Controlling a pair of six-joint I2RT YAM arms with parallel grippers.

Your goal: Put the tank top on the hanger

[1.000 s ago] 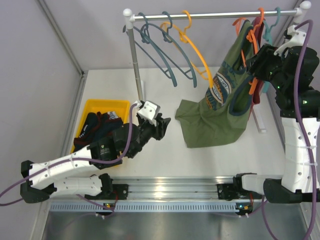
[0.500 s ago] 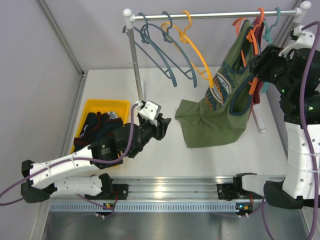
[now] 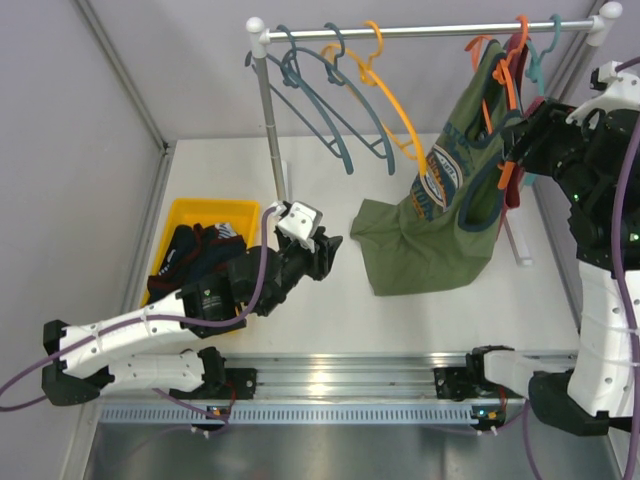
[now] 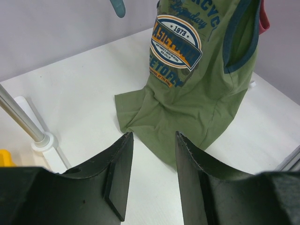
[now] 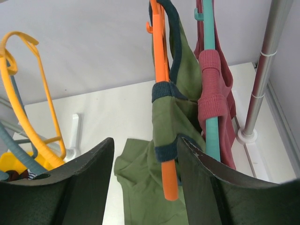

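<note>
Left gripper (image 4: pixel 154 136) and right gripper (image 5: pixel 145 140): fingers released, empty. Top (image 3: pixel 440 215) looks hung on hanger (image 5: pixel 161 56). Back right gripper off rightward, don't snag the strap.

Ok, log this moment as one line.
tank top: on orange hanger, hem on table | left pincer: open, empty | right pincer: open

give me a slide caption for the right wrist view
Right gripper open in front of the tank top hung on the orange hanger
</note>
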